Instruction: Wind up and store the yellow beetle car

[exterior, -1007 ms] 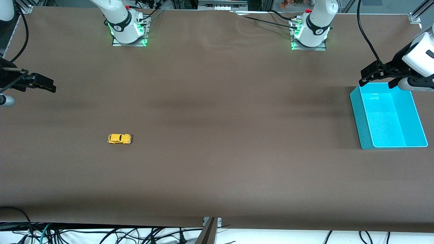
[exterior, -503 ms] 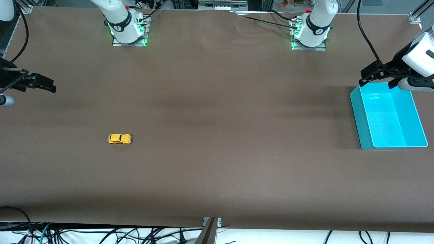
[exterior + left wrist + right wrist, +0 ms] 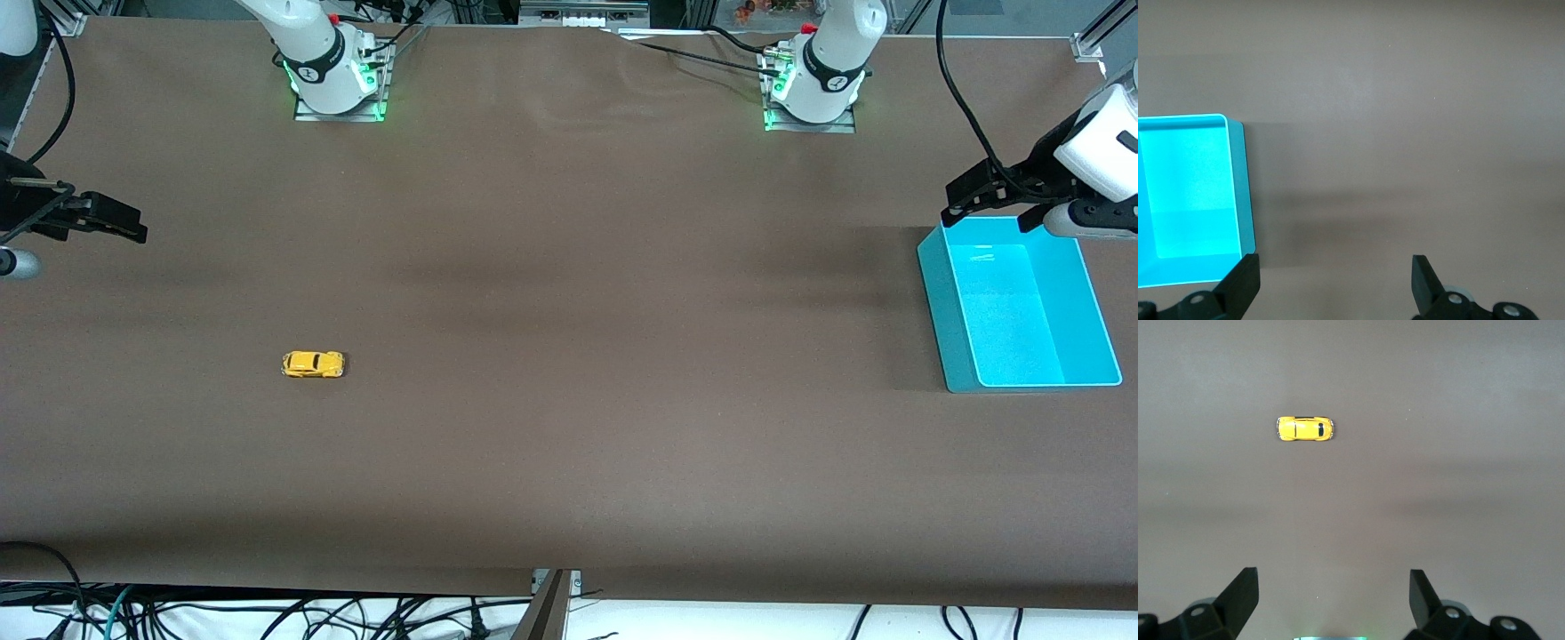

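1. Right gripper [image 3: 116, 222] up over the bare table at the right arm's end, fingers spread wide, nothing between them. Same stance as a second ago; no shift at all.
2. Left gripper [image 3: 991, 200] up over the edge of the blue bin [image 3: 942, 302] that lies farthest from the front camera, at the left arm's end. Fingers likewise spread wide and empty. Also unmoved over the last second.
3. Yellow beetle car [image 3: 313, 364] on its wheels on the table [image 3: 569, 293], toward the right arm's end and nearer to the front camera than the right gripper. Lengthwise along the table. Seen plainly in the right wrist view [image 3: 1305, 429], well apart from the spread fingers [image 3: 1241, 593]. No change in place either.
4. Meaning for the task, as a judgement: nothing begun yet. Car neither wound nor picked up, bin without contents. Both arms apparently waiting at their outer posts.
5. Likely next: right arm, being the closer one, down to the car for the pull-back wind. Small body against wide fingers, so a careful, centred closing needed.
6. Around: brown cloth over the whole table; the two arm bases [image 3: 338, 80] at the edge farthest from the front camera; cables [image 3: 267, 613] below the near edge.
7. In the way: nothing between right gripper and car. Long open stretch of table between car and bin.
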Controlling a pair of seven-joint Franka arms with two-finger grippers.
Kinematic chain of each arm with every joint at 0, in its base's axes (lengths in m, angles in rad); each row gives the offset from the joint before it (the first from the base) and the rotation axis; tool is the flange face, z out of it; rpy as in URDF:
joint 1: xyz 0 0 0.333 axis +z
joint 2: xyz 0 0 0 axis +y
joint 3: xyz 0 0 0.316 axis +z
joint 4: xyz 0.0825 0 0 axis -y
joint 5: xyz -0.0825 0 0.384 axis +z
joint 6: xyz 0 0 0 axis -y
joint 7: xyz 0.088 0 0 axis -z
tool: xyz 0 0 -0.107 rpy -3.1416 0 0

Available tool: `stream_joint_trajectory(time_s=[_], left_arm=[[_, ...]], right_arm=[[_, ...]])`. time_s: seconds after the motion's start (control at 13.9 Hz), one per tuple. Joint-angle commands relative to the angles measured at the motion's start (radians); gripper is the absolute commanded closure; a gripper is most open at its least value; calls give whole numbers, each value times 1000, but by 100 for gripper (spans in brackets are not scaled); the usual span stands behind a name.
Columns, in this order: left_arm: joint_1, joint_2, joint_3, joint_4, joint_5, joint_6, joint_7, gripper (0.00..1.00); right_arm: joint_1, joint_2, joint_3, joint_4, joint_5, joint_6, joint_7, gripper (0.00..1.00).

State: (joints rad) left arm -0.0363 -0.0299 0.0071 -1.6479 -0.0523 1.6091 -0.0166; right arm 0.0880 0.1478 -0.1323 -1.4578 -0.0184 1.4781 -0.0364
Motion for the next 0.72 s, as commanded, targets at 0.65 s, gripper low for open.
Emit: stream_joint_trajectory(time_s=[0.65], left_arm=[[10,4,-6,33,-17,-17,7,0]], right_arm=[[1,82,17,-3,21,45,7,0]])
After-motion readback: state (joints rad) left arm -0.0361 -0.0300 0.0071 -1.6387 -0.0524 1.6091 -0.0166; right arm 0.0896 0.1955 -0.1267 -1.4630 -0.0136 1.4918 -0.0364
